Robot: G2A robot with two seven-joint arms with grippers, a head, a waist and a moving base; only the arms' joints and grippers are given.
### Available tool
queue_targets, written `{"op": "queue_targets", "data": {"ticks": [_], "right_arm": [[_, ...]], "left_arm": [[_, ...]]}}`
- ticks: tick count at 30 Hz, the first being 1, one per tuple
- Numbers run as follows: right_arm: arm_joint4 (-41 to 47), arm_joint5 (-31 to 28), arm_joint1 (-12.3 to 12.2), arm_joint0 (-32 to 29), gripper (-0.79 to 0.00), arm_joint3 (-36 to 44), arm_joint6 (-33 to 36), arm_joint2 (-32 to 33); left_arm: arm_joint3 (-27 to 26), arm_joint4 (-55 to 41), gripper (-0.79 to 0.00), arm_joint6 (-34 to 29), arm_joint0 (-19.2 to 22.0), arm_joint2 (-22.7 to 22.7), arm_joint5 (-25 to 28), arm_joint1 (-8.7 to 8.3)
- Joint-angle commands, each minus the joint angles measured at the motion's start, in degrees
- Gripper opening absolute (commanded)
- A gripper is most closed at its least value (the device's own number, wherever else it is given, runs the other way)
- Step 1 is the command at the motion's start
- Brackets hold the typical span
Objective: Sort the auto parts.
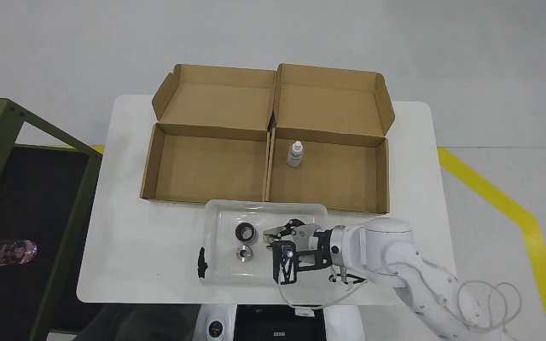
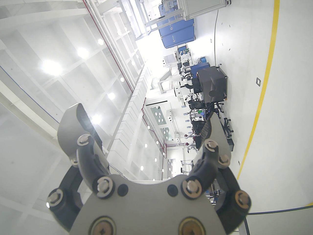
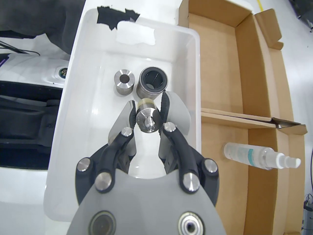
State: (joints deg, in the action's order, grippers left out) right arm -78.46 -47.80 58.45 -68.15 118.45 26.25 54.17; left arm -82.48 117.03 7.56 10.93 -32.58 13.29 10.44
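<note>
Metal part: a stubby stepped steel cylinder (image 3: 146, 121) with a pale band round it sat clamped in the right end effector (image 3: 146, 103), well above the tray floor, probably ready to be carried to a box.
Right end effector: drawn narrow onto the cylinder's round sides, with the stub end facing the wrist camera.
Plastic tray (image 3: 93, 123): translucent white, on the counter (image 1: 136, 256) nearest the robot; it seemed to serve as the unsorted supply.
Parts left in tray: a small steel bush (image 3: 124, 81) and a larger sleeve with a black bore (image 3: 151, 83) stood upright side by side, just beyond the fingertips.
Black tape (image 3: 115, 17): a torn strip on the tray's end wall; its purpose was unclear.
Cardboard boxes: the box with the bottle (image 1: 341, 179) and the neighbouring box (image 1: 205, 166) lay open beyond the tray, lids folded back, apparently as sorting bins.
Spray bottle (image 1: 295, 153): close to the wall between the boxes; it stood upright.
Left end effector (image 2: 145, 112): fingers spread wide, holding nothing, aimed out across the room, seemingly parked out of the way.
Stage: a pick in hand; which box suited this part could not be judged.
</note>
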Motion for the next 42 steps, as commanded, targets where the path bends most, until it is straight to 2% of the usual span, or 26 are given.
{"op": "queue_targets", "data": {"ticks": [1, 9, 21, 32, 42], "right_arm": [[-0.4, 0.4, -0.2, -0.5, -0.785, 0.2, -3.1, 1.3], [-1.2, 1.3, -1.0, -2.6, -0.785, 0.4, -11.2, 7.0], [1.4, 2.7, -1.6, -3.3, -0.785, -1.0, -14.8, 13.2], [8.5, 3.2, -1.2, 2.1, -0.785, -7.5, -8.9, 14.2], [14.0, 4.4, -0.3, 11.0, -0.785, -16.8, 3.1, 10.3]], "left_arm": [[0.0, 0.0, 0.0, 0.0, 0.0, 0.0, 0.0, 0.0], [0.0, 0.0, 0.0, 0.0, 0.0, 0.0, 0.0, 0.0], [0.0, 0.0, 0.0, 0.0, 0.0, 0.0, 0.0, 0.0], [0.0, 0.0, 0.0, 0.0, 0.0, 0.0, 0.0, 0.0], [0.0, 0.0, 0.0, 0.0, 0.0, 0.0, 0.0, 0.0]]}}
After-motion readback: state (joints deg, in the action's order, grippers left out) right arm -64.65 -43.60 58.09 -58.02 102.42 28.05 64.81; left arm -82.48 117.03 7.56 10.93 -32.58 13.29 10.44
